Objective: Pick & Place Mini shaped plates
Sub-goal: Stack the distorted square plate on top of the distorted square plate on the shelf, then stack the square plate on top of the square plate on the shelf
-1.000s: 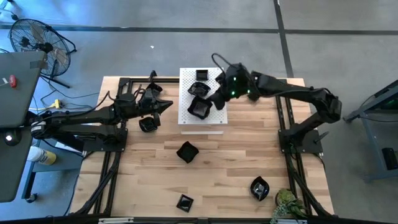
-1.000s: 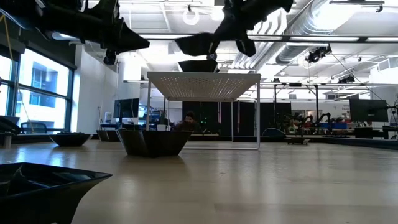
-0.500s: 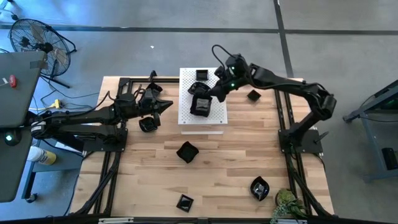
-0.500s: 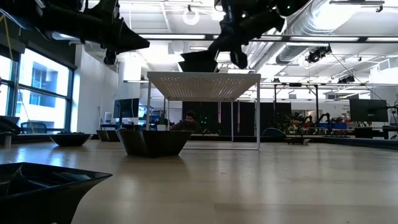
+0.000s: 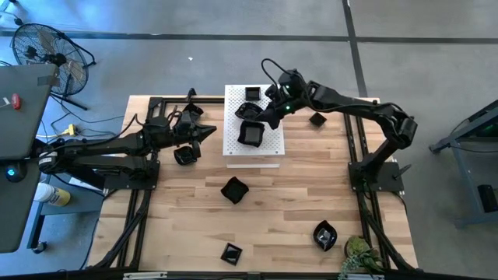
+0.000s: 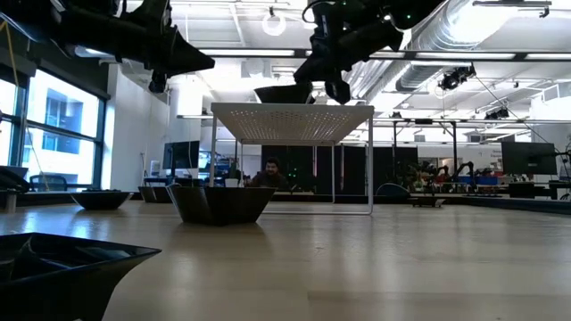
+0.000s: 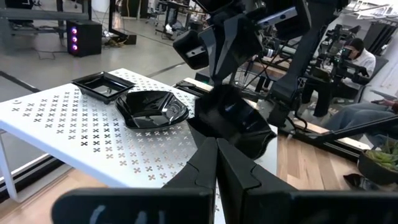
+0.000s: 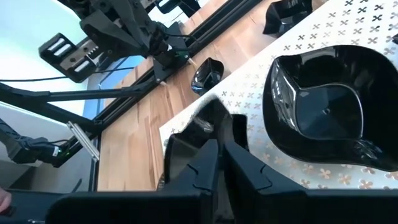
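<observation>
High view, inventory of my table.

Item: my right gripper [image 5: 269,117], upper centre of the frame, over the white perforated board [image 5: 233,155]. It sits at the rim of a square mini plate [image 5: 250,134] resting on the board. Whether it grips that rim or has let go, I cannot tell.

Item: my left gripper [image 5: 205,132], left of centre, just beside the board's left edge. Fingers pressed together, holding nothing.

Item: two more mini plates on the board, above the first in the frame: a square one [image 5: 252,93] at the top edge and a wavy one [image 5: 247,111] below it.

Item: mini plates on the wooden table [image 5: 296,202]:
- one [image 5: 185,156] under my left arm
- one [image 5: 233,190] at centre, below the board
- one [image 5: 230,253] at lower centre
- one [image 5: 324,235] at lower right
- one [image 5: 317,119] to the right of the board

Right wrist view: the wavy plate [image 8: 323,112] lies flat on the board, apart from my right gripper.
</observation>
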### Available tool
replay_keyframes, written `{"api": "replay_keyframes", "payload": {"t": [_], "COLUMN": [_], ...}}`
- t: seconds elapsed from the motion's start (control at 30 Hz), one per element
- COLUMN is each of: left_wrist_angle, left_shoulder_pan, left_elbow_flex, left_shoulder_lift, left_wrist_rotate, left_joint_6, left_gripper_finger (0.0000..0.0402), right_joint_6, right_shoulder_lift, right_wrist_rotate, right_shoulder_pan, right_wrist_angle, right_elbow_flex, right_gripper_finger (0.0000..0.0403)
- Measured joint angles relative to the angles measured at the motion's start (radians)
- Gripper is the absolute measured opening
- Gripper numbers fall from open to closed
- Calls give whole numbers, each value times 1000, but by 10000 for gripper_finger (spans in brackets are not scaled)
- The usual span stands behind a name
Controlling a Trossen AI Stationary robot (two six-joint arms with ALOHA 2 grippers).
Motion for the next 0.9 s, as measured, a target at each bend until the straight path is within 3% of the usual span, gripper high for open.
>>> {"api": "replay_keyframes", "payload": {"t": [0.23, 0.37, 0.5, 0.7, 0.9], "left_wrist_angle": [0, -1, -7, -7, -7], "left_shoulder_pan": [0, 0, 0, 0, 0], "left_elbow_flex": [0, 0, 0, 0, 0], "left_shoulder_lift": [0, 0, 1, 1, 1], "left_wrist_rotate": [31, 34, 34, 34, 33], "left_joint_6": [0, 0, 0, 0, 0], "left_gripper_finger": [0, 0, 0, 0, 0], "right_joint_6": [4, -22, -79, -205, -147], "right_shoulder_lift": [0, -26, -91, -194, -283], "right_wrist_rotate": [23, 18, 61, 192, 308], "right_shoulder_pan": [0, 0, 26, 143, 259], "right_wrist_angle": [0, -1, -9, 24, 307], "right_elbow_flex": [0, 0, 0, -23, -216], "right_gripper_finger": [87, 103, 82, 10, 15]}}
